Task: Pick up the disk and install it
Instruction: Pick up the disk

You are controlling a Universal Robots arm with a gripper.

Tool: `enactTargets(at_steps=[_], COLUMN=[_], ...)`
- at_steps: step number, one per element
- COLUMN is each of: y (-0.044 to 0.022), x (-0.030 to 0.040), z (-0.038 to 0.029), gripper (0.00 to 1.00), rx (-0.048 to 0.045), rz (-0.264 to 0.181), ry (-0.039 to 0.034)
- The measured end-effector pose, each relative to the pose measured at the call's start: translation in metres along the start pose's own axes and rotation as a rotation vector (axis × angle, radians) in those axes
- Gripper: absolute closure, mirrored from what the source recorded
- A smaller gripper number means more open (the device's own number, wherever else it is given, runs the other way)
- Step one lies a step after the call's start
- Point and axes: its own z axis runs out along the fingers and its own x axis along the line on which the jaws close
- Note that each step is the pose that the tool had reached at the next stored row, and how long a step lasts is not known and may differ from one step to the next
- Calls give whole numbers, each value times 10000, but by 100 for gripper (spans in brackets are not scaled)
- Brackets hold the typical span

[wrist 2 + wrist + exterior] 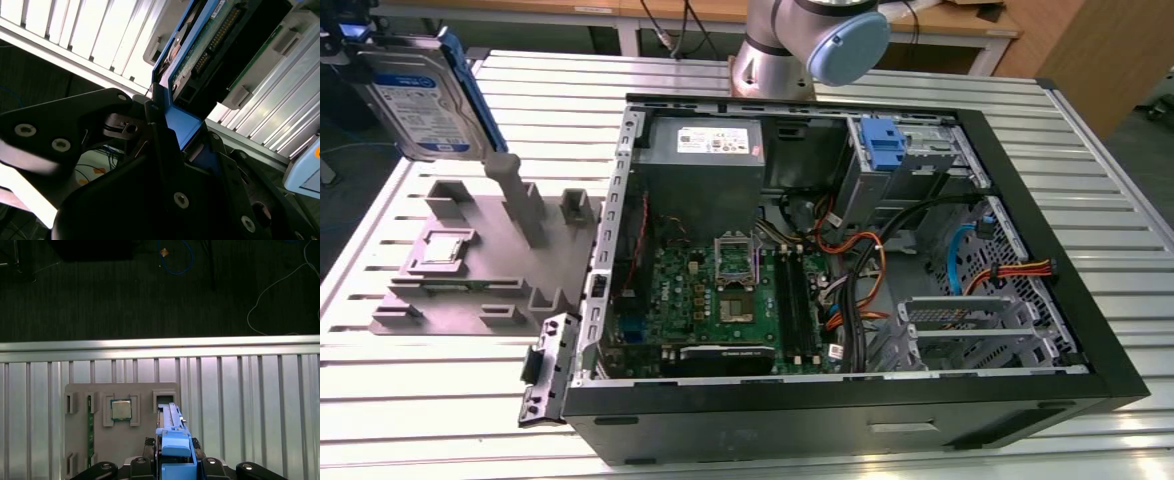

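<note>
Exterior view: disk (pixel 420 100) is up in the air at the exterior view's far left. It stands on edge with its white-and-blue label facing the camera and the blue carrier (pixel 470 85) showing along one side. Its lower edge hangs just over the tall post of the gray fixture (pixel 480 290); contact can't be judged. The open computer case (pixel 854 270) lies well apart, toward the exterior view's right, on the slatted table (pixel 454 400). The arm's base (pixel 807 40) is behind it.

Second wrist view: close on the gripper (pixel 177 132). The dark fingers (pixel 162 150) are drawn narrow, pressed onto either side of the carrier's blue end tab, so the disk is held. This view also shows the disk's underside, a green circuit board (pixel 215 40) with its connector row.

First wrist view: looks straight down the held disk, seen edge-on, the blue tab nearest the lens. Below sits the fixture, a processor chip (pixel 121 410) in one pocket and a green memory stick (pixel 90 430) in a slot. Dark floor (pixel 150 290) lies past the table edge.
</note>
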Motion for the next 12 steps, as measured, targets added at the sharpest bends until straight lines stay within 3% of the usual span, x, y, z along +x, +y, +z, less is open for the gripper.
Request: enactTargets(at_steps=[12], y=[0], x=[-1], z=[-28], gripper=[63], rx=[-1], rz=[0], ry=[0])
